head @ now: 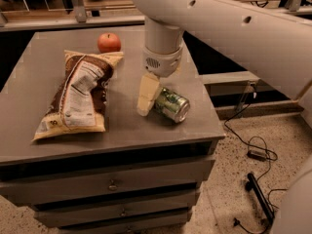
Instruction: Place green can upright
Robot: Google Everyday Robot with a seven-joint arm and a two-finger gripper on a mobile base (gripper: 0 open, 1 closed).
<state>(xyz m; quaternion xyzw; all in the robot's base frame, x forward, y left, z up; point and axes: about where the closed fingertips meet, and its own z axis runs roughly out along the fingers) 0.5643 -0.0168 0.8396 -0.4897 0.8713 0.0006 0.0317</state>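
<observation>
The green can lies on its side on the grey cabinet top, right of centre, its silver end facing front right. My gripper hangs down from the big white arm right over the can's left end. One cream finger shows, its tip on the tabletop against the can's left side. The other finger is hidden behind the can. The jaws look open, and the can still rests on the table.
A brown and cream chip bag lies flat left of the gripper. A red apple sits at the back. The cabinet's right edge is just beyond the can. Cables lie on the floor to the right.
</observation>
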